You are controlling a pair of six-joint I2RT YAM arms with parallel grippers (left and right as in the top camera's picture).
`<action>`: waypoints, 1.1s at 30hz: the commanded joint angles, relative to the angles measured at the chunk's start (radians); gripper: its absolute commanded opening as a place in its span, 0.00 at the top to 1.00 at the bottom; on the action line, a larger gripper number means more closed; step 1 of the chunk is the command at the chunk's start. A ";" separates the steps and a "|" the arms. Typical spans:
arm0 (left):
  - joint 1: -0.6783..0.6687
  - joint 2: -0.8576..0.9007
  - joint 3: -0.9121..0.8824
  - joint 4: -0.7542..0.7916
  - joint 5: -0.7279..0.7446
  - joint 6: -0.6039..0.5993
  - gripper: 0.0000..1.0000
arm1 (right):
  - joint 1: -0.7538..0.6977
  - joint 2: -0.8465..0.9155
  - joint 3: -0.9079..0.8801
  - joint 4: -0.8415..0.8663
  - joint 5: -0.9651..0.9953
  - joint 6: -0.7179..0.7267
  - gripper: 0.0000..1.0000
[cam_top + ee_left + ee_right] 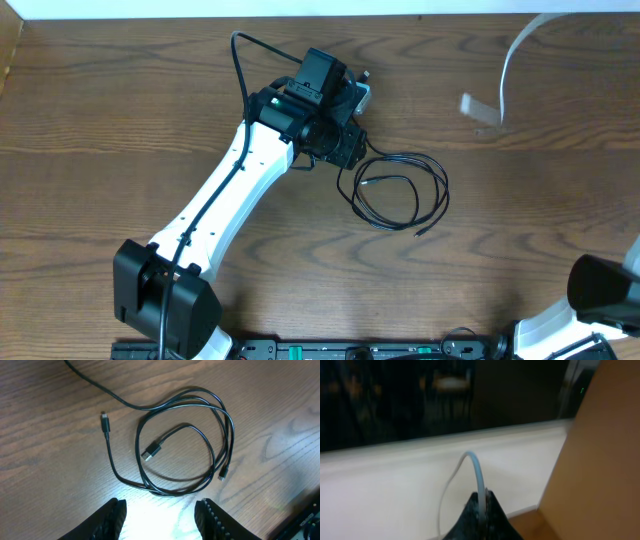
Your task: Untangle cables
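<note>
Left jaws: apart, empty, fingers at the bottom edge of the left wrist view, over the bench.

Black cables: flat on the bench at 12 o'clock from those jaws, just beyond the tips, not touching. The coil is roughly round, a little longer along the 9-to-3 line. 3 plug ends show. 1 strand leaves the frame at 10 o'clock. Which strand lies over which at the coil's 1 o'clock side is hard to make out.

The left arm is the nearer one.

Right jaws: together, clamped on the white cable, apparently held up off the bench. Overhead, that cable is blurred at 2 o'clock of the coil and the right jaws are out of frame.
</note>
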 commanded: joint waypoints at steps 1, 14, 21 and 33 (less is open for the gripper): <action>0.000 -0.012 0.003 -0.001 0.015 0.002 0.50 | -0.046 0.018 0.011 0.073 0.001 0.055 0.99; 0.000 -0.012 0.003 -0.002 0.016 -0.024 0.50 | -0.154 0.346 0.011 0.025 -0.091 0.058 0.99; 0.000 -0.012 0.003 -0.002 0.016 -0.040 0.50 | -0.176 0.523 0.011 -0.099 -0.228 0.058 0.99; 0.000 -0.012 0.003 -0.002 0.016 -0.040 0.50 | -0.205 0.615 0.011 -0.134 -0.179 0.158 0.99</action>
